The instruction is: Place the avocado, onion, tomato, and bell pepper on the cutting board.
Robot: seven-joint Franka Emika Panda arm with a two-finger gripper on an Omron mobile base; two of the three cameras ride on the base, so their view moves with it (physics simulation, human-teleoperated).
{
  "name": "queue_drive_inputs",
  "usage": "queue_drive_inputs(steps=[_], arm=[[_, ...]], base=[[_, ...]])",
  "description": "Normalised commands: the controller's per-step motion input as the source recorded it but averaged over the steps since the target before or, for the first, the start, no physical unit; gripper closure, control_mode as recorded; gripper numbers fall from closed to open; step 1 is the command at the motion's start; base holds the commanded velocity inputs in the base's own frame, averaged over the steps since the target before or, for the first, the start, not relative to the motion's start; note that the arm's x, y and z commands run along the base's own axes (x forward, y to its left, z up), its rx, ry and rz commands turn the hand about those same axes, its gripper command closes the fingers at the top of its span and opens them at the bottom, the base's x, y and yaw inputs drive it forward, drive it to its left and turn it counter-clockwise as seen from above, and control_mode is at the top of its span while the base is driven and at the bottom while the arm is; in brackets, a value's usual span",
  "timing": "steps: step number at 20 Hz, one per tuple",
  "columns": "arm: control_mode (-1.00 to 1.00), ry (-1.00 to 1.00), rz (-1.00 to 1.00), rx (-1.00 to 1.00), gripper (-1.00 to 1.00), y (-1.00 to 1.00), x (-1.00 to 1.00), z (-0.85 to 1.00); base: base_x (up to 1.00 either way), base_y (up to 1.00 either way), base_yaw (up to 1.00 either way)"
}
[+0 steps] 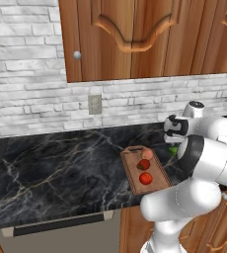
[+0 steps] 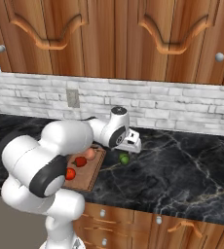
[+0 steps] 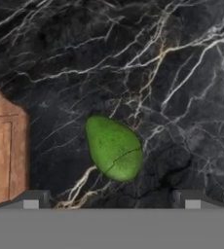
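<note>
The green avocado lies on the black marble counter just right of the cutting board, apart from it. My gripper hovers above the avocado, open, its fingertips wide apart on either side and touching nothing. From the right base view, the gripper hangs directly over the avocado. On the wooden cutting board rest the pinkish onion and two red items, the tomato and bell pepper; I cannot tell which is which. My arm partly hides the avocado in the left base view.
A white brick wall with an outlet backs the counter, and wooden cabinets hang overhead. Bare marble stretches right of the avocado. Another bare stretch of marble lies left of the board. Drawers sit below the counter edge.
</note>
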Motion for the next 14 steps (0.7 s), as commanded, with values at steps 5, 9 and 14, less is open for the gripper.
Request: queue_drive_inputs(steps=[5,9,14], arm=[[-1.0,0.02,0.0,0.0,-1.0,0.0,0.02,-0.24],[-1.0,0.03,0.0,0.0,-1.0,0.0,0.08,-0.27],[-1.0,0.01,0.0,0.0,-1.0,0.0,0.21,-0.22]], base=[[0.0,0.0,0.0],[0.0,0.0,0.0],[0.0,0.0,0.0]])
